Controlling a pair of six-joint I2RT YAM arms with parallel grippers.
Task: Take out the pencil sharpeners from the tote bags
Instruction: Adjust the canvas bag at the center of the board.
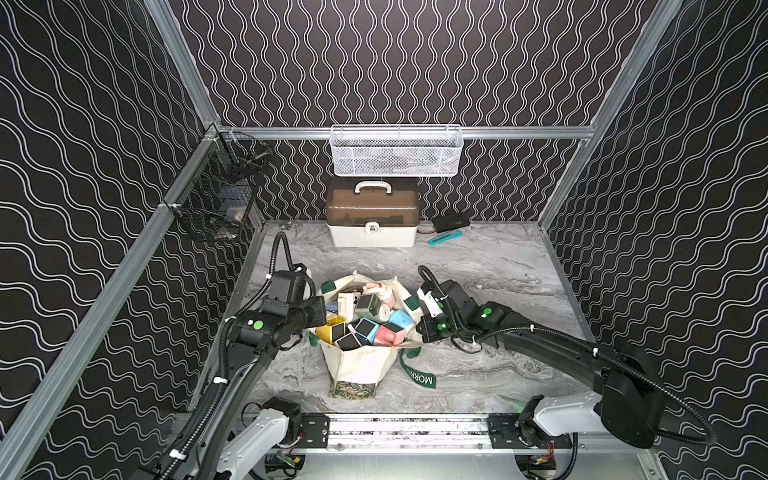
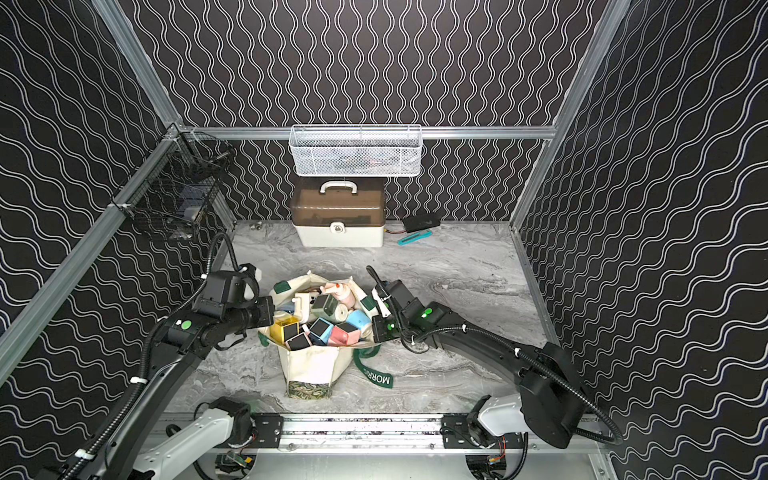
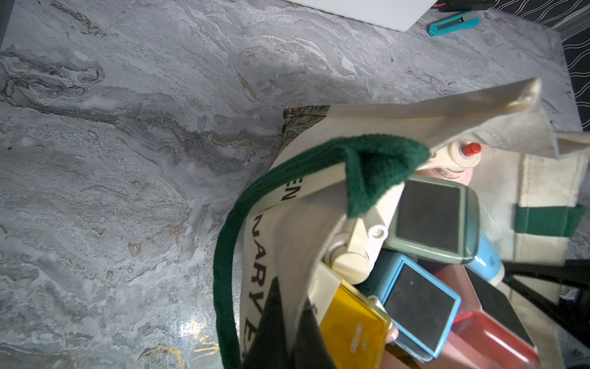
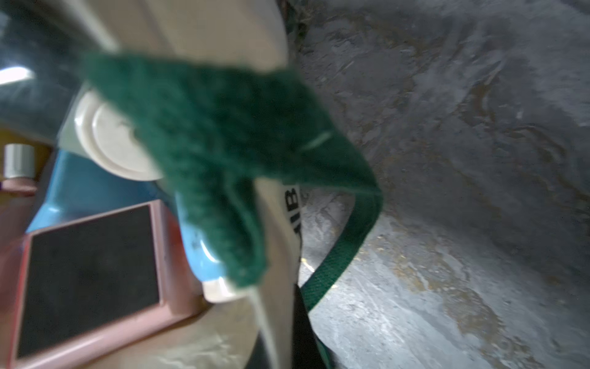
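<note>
The cream tote bag (image 1: 361,365) (image 2: 311,361) stands open mid-table, full of pencil sharpeners: yellow (image 1: 328,330), blue (image 1: 365,330), pink (image 1: 390,334) and pale green (image 1: 368,305) among several. My left gripper (image 1: 320,323) (image 3: 289,332) is shut on the bag's left rim, cream fabric pinched between its dark fingers, beside the yellow sharpener (image 3: 351,329). My right gripper (image 1: 420,328) (image 4: 281,338) is shut on the bag's right rim, next to a pink sharpener (image 4: 89,278). Both rims are held apart. Sharpeners deeper in the bag are hidden.
A white-and-brown case (image 1: 372,216) stands at the back wall under a white mesh basket (image 1: 397,151). A teal stick tool (image 1: 444,237) and a black device (image 1: 451,221) lie back right. A black wire basket (image 1: 216,199) hangs back left. The green strap (image 1: 419,376) trails on the table.
</note>
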